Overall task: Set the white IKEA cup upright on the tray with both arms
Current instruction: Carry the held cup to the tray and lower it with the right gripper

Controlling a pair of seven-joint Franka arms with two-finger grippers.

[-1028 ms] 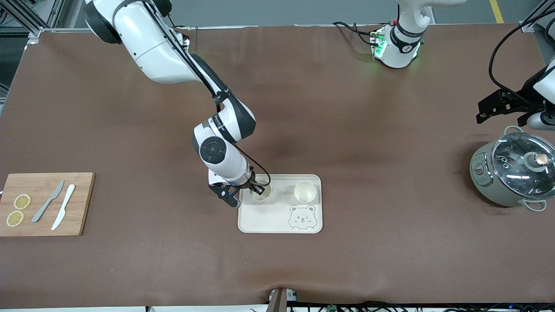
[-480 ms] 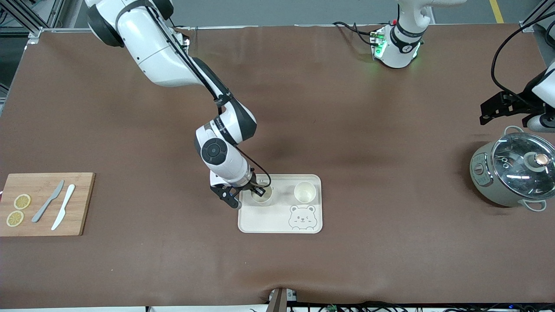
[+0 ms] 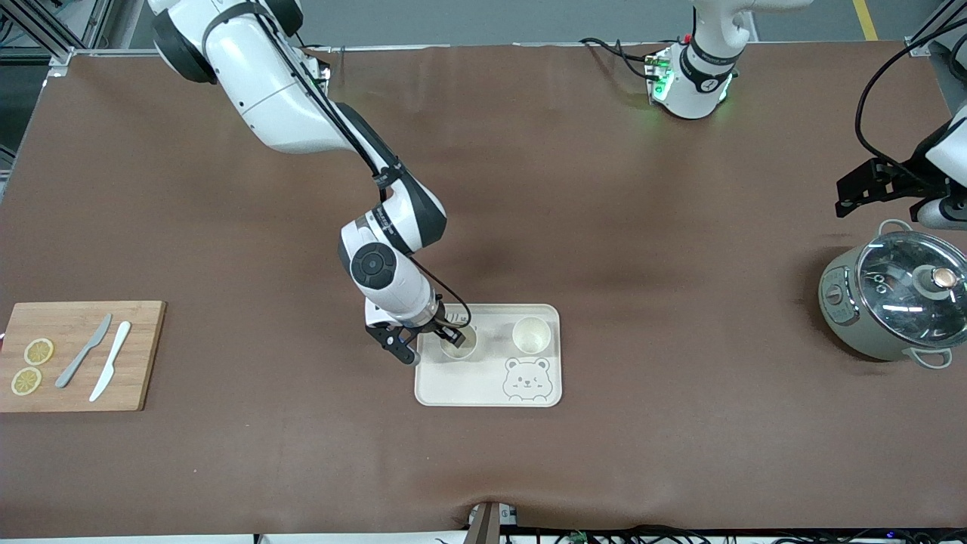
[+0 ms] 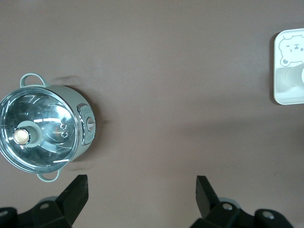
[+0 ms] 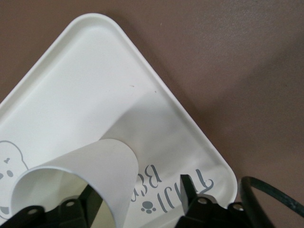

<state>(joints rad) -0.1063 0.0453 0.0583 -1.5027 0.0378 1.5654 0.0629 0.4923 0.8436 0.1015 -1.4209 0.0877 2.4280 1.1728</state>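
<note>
**Two cups up on the tray**

Your right gripper (image 3: 451,332) sits at a white cup (image 3: 458,342) on the tray (image 3: 483,385) — fingers parted round the rim, one inside, one outside. A second cup (image 3: 531,334) stands upright beside it. Your left gripper (image 3: 869,185) waits spread wide above the pot (image 3: 891,298).

Wooden cutting board (image 3: 79,355), two lemon slices (image 3: 38,351), two knives (image 3: 84,350), lidded pot (image 3: 895,300)
</note>
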